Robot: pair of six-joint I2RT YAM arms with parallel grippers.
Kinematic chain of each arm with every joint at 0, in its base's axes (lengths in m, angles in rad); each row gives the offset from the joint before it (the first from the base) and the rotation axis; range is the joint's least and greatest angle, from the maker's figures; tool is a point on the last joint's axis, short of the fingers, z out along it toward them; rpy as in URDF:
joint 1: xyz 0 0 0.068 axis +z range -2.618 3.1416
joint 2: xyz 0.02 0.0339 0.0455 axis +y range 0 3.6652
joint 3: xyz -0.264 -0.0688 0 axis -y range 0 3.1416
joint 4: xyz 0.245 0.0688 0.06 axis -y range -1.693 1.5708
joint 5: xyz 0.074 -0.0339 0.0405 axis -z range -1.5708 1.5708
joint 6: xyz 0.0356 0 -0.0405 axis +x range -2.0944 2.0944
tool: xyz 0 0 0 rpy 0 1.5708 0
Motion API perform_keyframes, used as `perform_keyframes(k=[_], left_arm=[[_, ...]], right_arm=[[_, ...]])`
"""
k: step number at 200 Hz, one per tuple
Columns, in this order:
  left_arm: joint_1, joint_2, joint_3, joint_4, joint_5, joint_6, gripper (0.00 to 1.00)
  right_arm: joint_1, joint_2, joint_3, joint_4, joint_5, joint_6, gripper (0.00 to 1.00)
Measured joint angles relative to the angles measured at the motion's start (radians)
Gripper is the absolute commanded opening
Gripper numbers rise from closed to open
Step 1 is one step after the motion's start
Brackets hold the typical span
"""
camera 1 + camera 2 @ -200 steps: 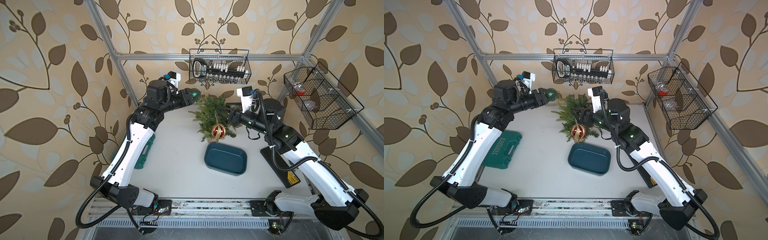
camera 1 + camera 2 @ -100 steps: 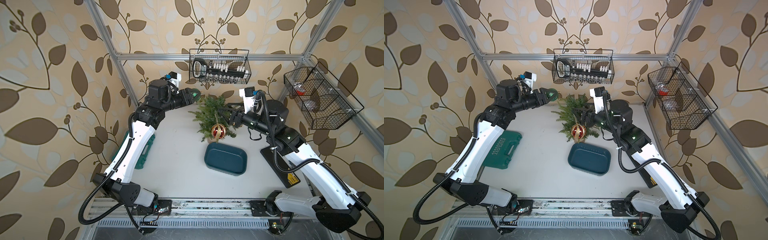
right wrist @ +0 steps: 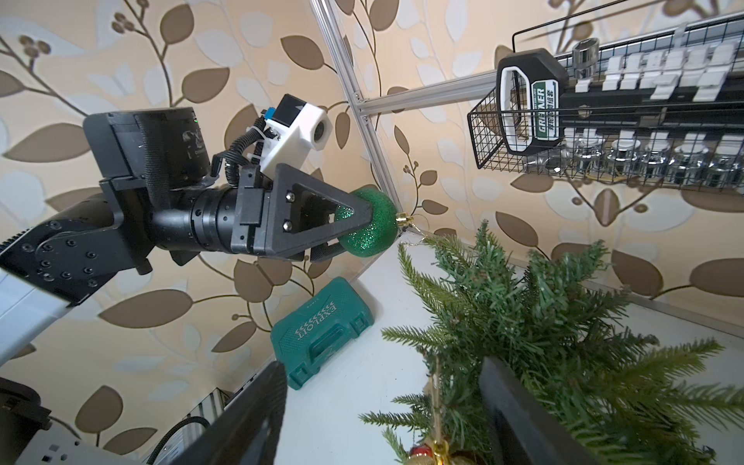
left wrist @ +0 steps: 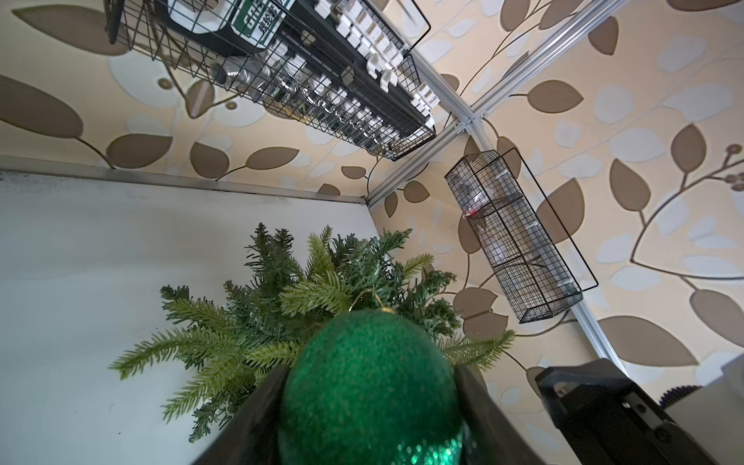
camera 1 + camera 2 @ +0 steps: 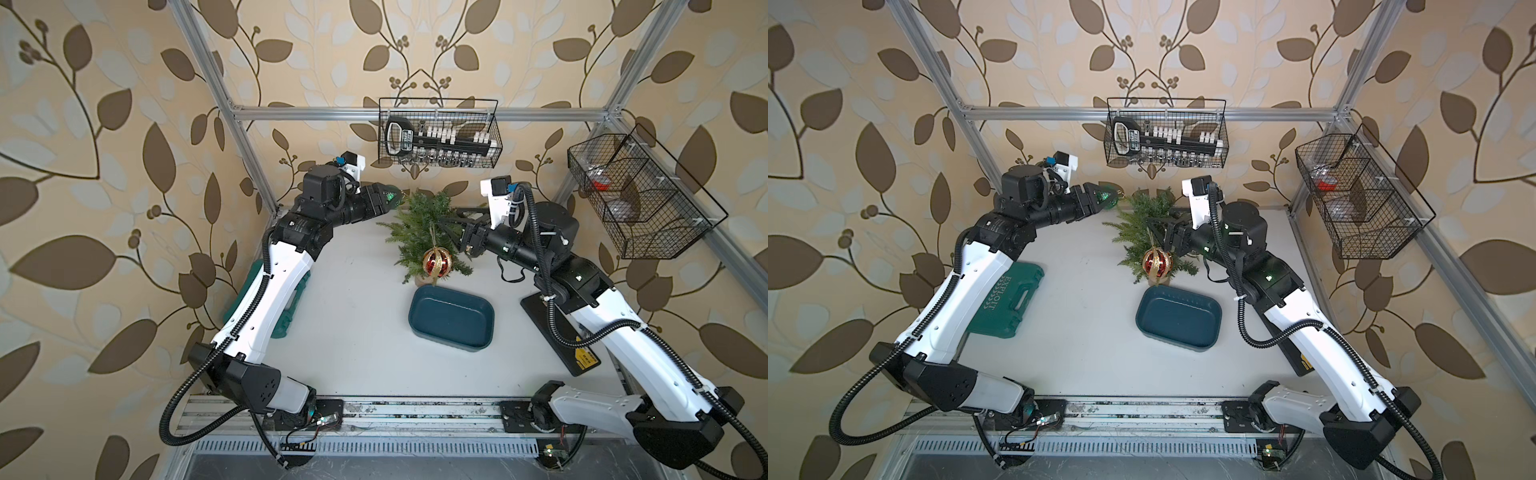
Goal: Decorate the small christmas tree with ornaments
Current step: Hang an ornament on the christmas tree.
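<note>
The small christmas tree (image 5: 419,224) (image 5: 1144,216) stands at the back of the table. A red ornament (image 5: 436,262) (image 5: 1157,262) with gold stripes hangs on its front. My left gripper (image 5: 388,199) (image 4: 368,374) (image 3: 358,229) is shut on a green glitter ornament (image 5: 1106,196) (image 4: 370,386) (image 3: 368,227) held at the tree's upper left. Its gold cap (image 3: 404,220) points at a branch tip. My right gripper (image 5: 446,218) (image 5: 1160,224) (image 3: 380,374) is open at the tree's right side. Branches and the red ornament's string lie between its jaws.
A teal tray (image 5: 451,318) lies empty in front of the tree. A green tool case (image 5: 1007,305) (image 3: 322,334) lies at the left under my left arm. A wire basket with sockets (image 5: 438,135) hangs on the back wall, another wire basket (image 5: 636,195) on the right.
My left arm has shifted slightly, keeping the green ornament beside the treetop. My right wrist has stayed almost in place. Both grips look unchanged.
</note>
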Motion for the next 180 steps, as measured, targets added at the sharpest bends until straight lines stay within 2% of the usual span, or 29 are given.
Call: perform_keyframes(k=[180], left_arm=[[0.006, -0.098, -0.113, -0.008, -0.064, 0.033, 0.57]], right_arm=[[-0.002, -0.029, -0.039, 0.027, -0.020, 0.026, 0.75]])
